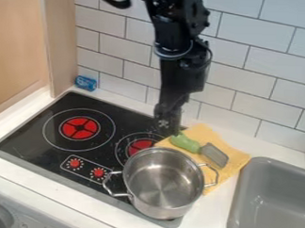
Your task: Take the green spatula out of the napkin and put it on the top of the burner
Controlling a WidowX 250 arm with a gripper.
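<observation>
The black gripper [170,129] hangs down at the left end of the spatula's green handle, close to it or touching; I cannot tell which. The spatula [187,143] has a green handle and a grey blade [214,155], which points to the right. It lies over the yellow napkin [208,132], spread on the counter between the stove and the sink. To the left, the black stovetop has a large red-centred burner [80,128] and a smaller burner [138,146], partly covered by the gripper and a pot.
The steel pot [163,180] with two side handles stands at the stove's front right, overlapping the napkin's lower left part. A grey sink [274,200] is at the right. A blue object [85,83] sits at the back left by the tiled wall [244,83].
</observation>
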